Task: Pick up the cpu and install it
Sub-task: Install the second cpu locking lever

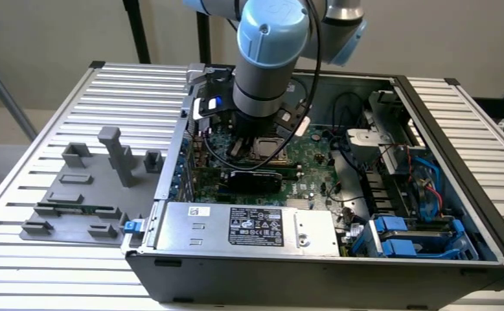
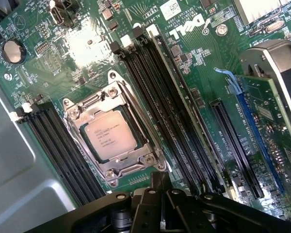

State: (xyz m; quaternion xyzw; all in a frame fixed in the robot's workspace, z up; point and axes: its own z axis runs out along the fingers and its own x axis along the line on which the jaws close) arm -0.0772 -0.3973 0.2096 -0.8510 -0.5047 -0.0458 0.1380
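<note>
The cpu point(image 2: 108, 134), a silvery square chip with printed text, lies flat inside the motherboard socket, ringed by the socket's metal frame point(image 2: 94, 100). My gripper point(image 2: 159, 180) hovers just beside the socket's edge, shut, with nothing between its fingers and clear of the chip. In the exterior view the arm reaches down into the open computer case, and the gripper point(image 1: 254, 139) hangs low over the green motherboard next to the socket point(image 1: 269, 149).
Black memory slots point(image 2: 150, 97) flank the socket on both sides. A long expansion slot point(image 2: 235, 145) and a card point(image 2: 276, 73) lie further off. The case holds a power supply point(image 1: 247, 227), cables and blue drive bays point(image 1: 407, 240). A grey fixture point(image 1: 96, 188) sits on the table at the exterior view's left.
</note>
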